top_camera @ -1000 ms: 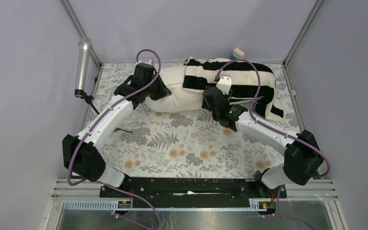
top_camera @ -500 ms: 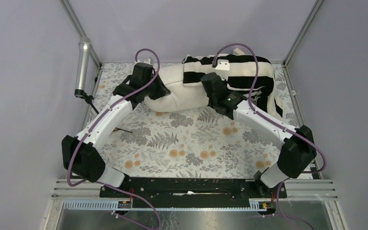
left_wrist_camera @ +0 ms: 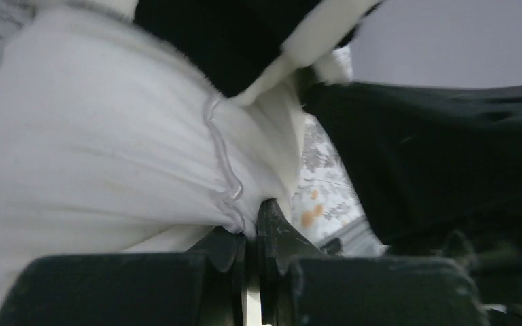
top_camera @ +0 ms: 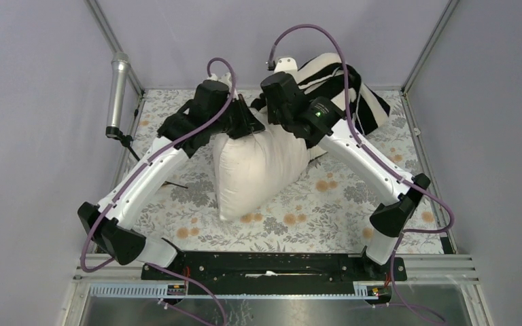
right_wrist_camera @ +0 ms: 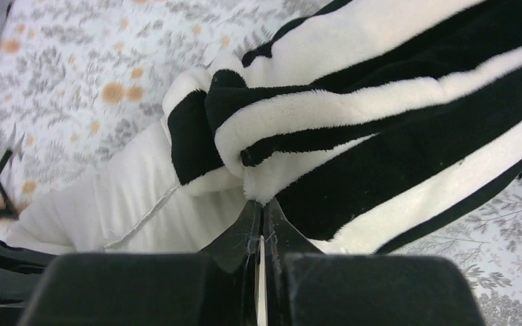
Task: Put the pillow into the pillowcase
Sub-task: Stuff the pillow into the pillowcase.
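The cream pillow point(top_camera: 258, 163) hangs tilted between both arms, its lower corner resting on the floral table cover point(top_camera: 292, 217). The black-and-white striped pillowcase point(top_camera: 333, 75) is bunched over the pillow's upper far end, behind the right arm. My left gripper point(top_camera: 248, 123) is shut on the pillow's seamed edge; in the left wrist view the gripper point(left_wrist_camera: 253, 214) pinches the pillow point(left_wrist_camera: 95, 136) under a fold of the pillowcase point(left_wrist_camera: 224, 34). My right gripper point(right_wrist_camera: 262, 204) is shut on the fuzzy rim of the pillowcase point(right_wrist_camera: 380, 102), right beside the pillow point(right_wrist_camera: 129, 204).
A metal cylinder point(top_camera: 117, 95) hangs on the left frame post, with a thin black rod point(top_camera: 175, 183) lying below it. Frame posts stand at the back corners. The two wrists are very close together above the pillow.
The right gripper has shut on the pillowcase rim and moved left and up. Both arms have risen, lifting the pillow from being held lower at the back into a hanging, tilted pose.
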Motion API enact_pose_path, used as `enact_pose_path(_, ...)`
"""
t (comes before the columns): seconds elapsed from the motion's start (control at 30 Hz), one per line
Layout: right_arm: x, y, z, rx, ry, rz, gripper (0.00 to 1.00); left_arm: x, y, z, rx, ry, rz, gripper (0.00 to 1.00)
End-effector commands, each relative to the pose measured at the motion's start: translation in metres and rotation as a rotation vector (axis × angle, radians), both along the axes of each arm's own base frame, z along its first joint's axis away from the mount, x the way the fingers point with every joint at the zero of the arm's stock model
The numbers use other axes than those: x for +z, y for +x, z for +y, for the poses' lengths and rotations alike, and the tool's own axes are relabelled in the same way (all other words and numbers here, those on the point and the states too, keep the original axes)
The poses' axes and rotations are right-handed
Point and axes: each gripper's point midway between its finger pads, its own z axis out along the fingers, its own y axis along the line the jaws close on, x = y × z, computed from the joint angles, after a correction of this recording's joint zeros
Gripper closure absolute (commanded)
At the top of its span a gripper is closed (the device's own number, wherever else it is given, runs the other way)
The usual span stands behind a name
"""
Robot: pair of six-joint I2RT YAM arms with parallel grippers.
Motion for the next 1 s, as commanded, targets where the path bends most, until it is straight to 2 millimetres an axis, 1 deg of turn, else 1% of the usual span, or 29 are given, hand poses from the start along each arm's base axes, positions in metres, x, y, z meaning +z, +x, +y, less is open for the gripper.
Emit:
enact_pose_path(0.0, -0.007, -0.046, 0.068, 0.233, 0.189, 0.127, 1.0, 0.047, 0.025, 0.002, 0.008, -0.269, -0.026, 1.0)
enact_pose_path(0.03, -0.01, -0.048, 0.068, 0.238, 0.194, 0.139, 1.0, 0.034, 0.039, 0.014, 0.038, -0.29, 0.004, 1.0)
enact_pose_path(0.1, -0.009, -0.052, 0.071, 0.255, 0.208, 0.142, 1.0, -0.003, 0.064, 0.03, 0.087, -0.315, 0.071, 1.0)
enact_pose_path(0.17, -0.012, -0.053, 0.078, 0.284, 0.211, 0.156, 1.0, -0.045, 0.076, 0.035, 0.1, -0.321, 0.16, 1.0)
enact_pose_path(0.2, -0.02, -0.052, 0.083, 0.292, 0.202, 0.173, 1.0, -0.066, 0.08, 0.038, 0.118, -0.297, 0.185, 1.0)
enact_pose_path(0.23, -0.031, -0.05, 0.088, 0.301, 0.191, 0.196, 1.0, -0.083, 0.083, 0.04, 0.135, -0.273, 0.194, 1.0)
enact_pose_path(0.3, -0.064, -0.045, 0.1, 0.307, 0.164, 0.257, 1.0, -0.114, 0.087, 0.044, 0.15, -0.233, 0.213, 1.0)
enact_pose_path(0.33, -0.079, -0.042, 0.107, 0.317, 0.163, 0.288, 1.0, -0.125, 0.09, 0.049, 0.161, -0.198, 0.22, 1.0)
enact_pose_path(0.37, -0.093, -0.035, 0.111, 0.318, 0.175, 0.31, 1.0, -0.131, 0.094, 0.052, 0.157, -0.176, 0.218, 1.0)
enact_pose_path(0.4, -0.105, -0.025, 0.112, 0.304, 0.184, 0.321, 1.0, -0.131, 0.096, 0.055, 0.151, -0.154, 0.207, 1.0)
enact_pose_path(0.43, -0.115, -0.014, 0.11, 0.282, 0.187, 0.329, 1.0, -0.127, 0.099, 0.06, 0.156, -0.126, 0.19, 1.0)
enact_pose_path(0.47, -0.124, 0.0, 0.104, 0.248, 0.189, 0.336, 1.0, -0.119, 0.101, 0.065, 0.163, -0.094, 0.158, 0.95)
enact_pose_path(0.5, -0.131, 0.012, 0.097, 0.218, 0.198, 0.337, 1.0, -0.109, 0.1, 0.07, 0.169, -0.067, 0.126, 0.79)
enact_pose_path(0.53, -0.133, 0.024, 0.092, 0.198, 0.217, 0.324, 1.0, -0.097, 0.1, 0.077, 0.179, -0.038, 0.087, 0.68)
enact_pose_path(0.57, -0.133, 0.036, 0.086, 0.18, 0.235, 0.301, 1.0, -0.085, 0.097, 0.083, 0.18, -0.003, 0.05, 0.6)
enact_pose_path(0.6, -0.13, 0.046, 0.08, 0.163, 0.241, 0.283, 1.0, -0.073, 0.094, 0.089, 0.189, 0.021, 0.025, 0.5)
enact_pose_path(0.67, -0.126, 0.063, 0.068, 0.131, 0.234, 0.259, 1.0, -0.051, 0.081, 0.101, 0.203, 0.058, -0.025, 0.32)
enact_pose_path(0.7, -0.125, 0.072, 0.063, 0.112, 0.228, 0.248, 1.0, -0.043, 0.076, 0.109, 0.227, 0.082, -0.047, 0.24)
enact_pose_path(0.73, -0.123, 0.078, 0.058, 0.101, 0.221, 0.24, 1.0, -0.038, 0.068, 0.118, 0.249, 0.113, -0.065, 0.18)
enact_pose_path(0.8, -0.116, 0.085, 0.052, 0.091, 0.209, 0.224, 1.0, -0.041, 0.053, 0.139, 0.301, 0.189, -0.069, 0.1)
enact_pose_path(0.83, -0.112, 0.087, 0.05, 0.088, 0.199, 0.211, 0.99, -0.049, 0.044, 0.148, 0.318, 0.221, -0.052, 0.08)
enact_pose_path(0.87, -0.106, 0.087, 0.049, 0.088, 0.197, 0.2, 0.95, -0.052, 0.034, 0.155, 0.335, 0.241, -0.054, 0.06)
enact_pose_path(0.93, -0.094, 0.086, 0.045, 0.082, 0.182, 0.184, 0.81, -0.071, 0.017, 0.164, 0.352, 0.263, -0.023, 0.04)
enact_pose_path(0.97, -0.085, 0.085, 0.042, 0.079, 0.176, 0.172, 0.74, -0.08, 0.009, 0.166, 0.356, 0.266, -0.007, 0.03)
